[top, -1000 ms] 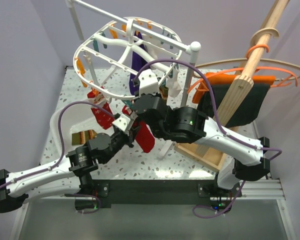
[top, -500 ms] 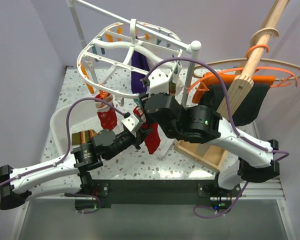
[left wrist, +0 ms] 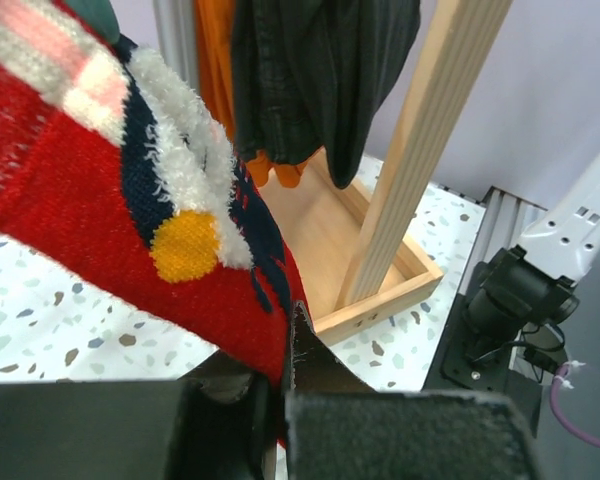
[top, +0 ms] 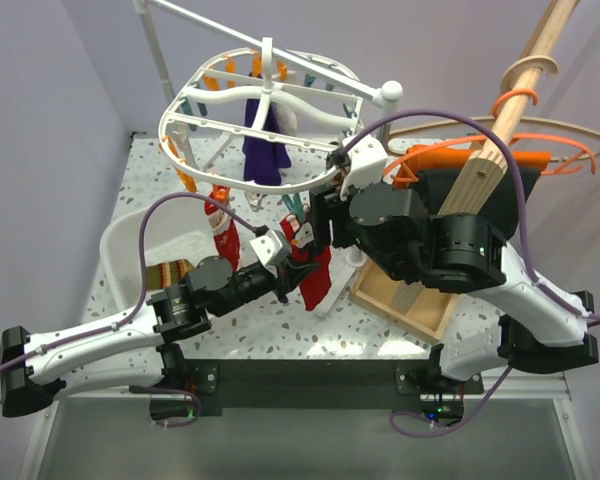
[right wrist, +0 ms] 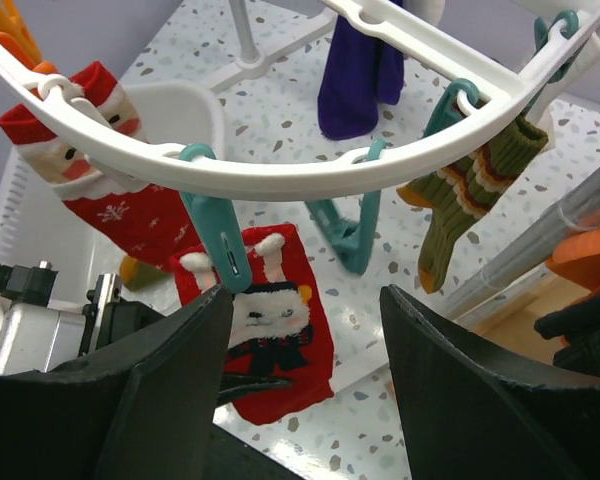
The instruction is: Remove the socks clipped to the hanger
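The left jaws clamp a red sock (left wrist: 80, 200); the right jaws stand apart, teal clip (right wrist: 212, 215) just ahead. Probably best pulled down gently.

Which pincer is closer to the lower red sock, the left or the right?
Left. The left pincer is shut on the lower red sock, pinching its edge. The right pincer is open, up by the white hanger rim, with the sock below it, not touching.
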Tool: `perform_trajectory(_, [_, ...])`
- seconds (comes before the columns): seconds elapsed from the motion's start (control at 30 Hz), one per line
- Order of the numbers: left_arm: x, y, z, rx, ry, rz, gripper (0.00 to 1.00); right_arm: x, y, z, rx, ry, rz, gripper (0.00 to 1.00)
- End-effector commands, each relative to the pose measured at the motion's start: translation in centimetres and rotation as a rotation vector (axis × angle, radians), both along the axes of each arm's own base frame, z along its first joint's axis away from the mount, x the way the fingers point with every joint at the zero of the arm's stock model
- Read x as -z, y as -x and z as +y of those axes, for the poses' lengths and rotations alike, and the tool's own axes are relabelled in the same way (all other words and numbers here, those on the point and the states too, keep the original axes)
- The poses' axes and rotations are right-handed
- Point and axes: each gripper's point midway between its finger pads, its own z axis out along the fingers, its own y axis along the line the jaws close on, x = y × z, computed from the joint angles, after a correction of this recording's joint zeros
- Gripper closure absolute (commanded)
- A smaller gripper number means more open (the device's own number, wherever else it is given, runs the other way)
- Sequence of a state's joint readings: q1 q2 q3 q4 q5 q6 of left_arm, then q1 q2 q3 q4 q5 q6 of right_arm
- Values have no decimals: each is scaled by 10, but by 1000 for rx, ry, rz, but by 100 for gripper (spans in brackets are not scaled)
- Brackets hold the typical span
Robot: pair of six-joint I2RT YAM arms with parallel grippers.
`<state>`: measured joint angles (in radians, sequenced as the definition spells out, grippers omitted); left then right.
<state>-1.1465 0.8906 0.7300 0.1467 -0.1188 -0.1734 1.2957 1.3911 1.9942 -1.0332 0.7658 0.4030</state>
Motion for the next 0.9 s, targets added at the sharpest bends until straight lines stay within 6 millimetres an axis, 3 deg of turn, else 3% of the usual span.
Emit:
perform_trajectory(0.0, [-30, 8, -8, 52, 113, -15, 100, -14, 9, 8, -62, -73, 15, 36])
perform_trajectory(0.43, [-22, 4, -17, 44, 97, 36, 100, -17, 2, 53, -92, -97, 26, 42])
perform_trajectory(0.87, [-27, 4, -17, 48, 108, 25, 100, -5, -20, 43, 78, 38, -44, 43])
